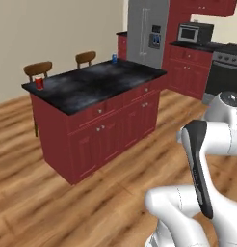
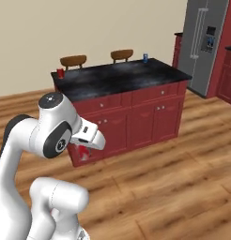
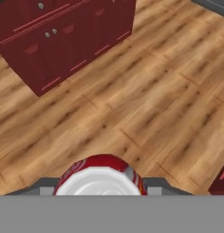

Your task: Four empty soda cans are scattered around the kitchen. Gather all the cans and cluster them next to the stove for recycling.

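Note:
My gripper (image 3: 100,184) is shut on a red soda can (image 3: 101,169) with a silver top, held close under the hand above the wooden floor. In the right base view the gripper (image 2: 84,151) hangs below the bent arm with the red can (image 2: 82,153) in it. A second red soda can (image 1: 39,83) (image 2: 60,73) stands on the left end of the island's black countertop. A blue soda can (image 1: 114,58) (image 2: 145,57) stands at the island's far corner. The stove (image 1: 225,72) is at the far right against the wall, well away from the gripper.
The dark red island (image 1: 98,123) (image 2: 136,112) stands ahead, with two wooden chairs (image 1: 38,69) behind it. A steel fridge (image 1: 147,31) (image 2: 204,44) and a black microwave (image 1: 193,33) on the counter line the back wall. Open wooden floor (image 3: 145,100) lies between me and the island.

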Available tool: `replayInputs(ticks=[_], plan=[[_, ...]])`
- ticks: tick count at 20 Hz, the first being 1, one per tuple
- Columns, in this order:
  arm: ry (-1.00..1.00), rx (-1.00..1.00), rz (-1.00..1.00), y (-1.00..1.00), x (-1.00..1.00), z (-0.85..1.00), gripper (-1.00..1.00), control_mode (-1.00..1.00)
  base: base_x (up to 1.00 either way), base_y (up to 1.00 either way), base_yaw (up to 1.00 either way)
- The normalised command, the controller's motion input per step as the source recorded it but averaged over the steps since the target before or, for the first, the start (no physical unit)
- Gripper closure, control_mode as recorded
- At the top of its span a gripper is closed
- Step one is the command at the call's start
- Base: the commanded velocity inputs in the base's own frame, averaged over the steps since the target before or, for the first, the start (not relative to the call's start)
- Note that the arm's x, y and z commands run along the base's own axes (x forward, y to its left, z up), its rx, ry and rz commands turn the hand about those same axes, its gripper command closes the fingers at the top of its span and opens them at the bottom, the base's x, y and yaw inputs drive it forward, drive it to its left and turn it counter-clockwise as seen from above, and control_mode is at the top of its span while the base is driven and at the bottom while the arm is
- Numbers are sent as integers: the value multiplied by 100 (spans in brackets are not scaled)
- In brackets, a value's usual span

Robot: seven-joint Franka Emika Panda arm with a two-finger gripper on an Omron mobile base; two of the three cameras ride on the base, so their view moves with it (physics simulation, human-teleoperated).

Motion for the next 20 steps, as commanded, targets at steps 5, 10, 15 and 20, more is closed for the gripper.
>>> replayInputs(ticks=[5,10,15,20], plan=[[0,0,0,0,0,0,100,100,44,-37,-27],[0,0,0,0,0,0,100,100,49,-34,-27],[0,0,0,0,0,0,100,100,51,-34,-25],[0,0,0,0,0,0,100,100,46,-35,-24]])
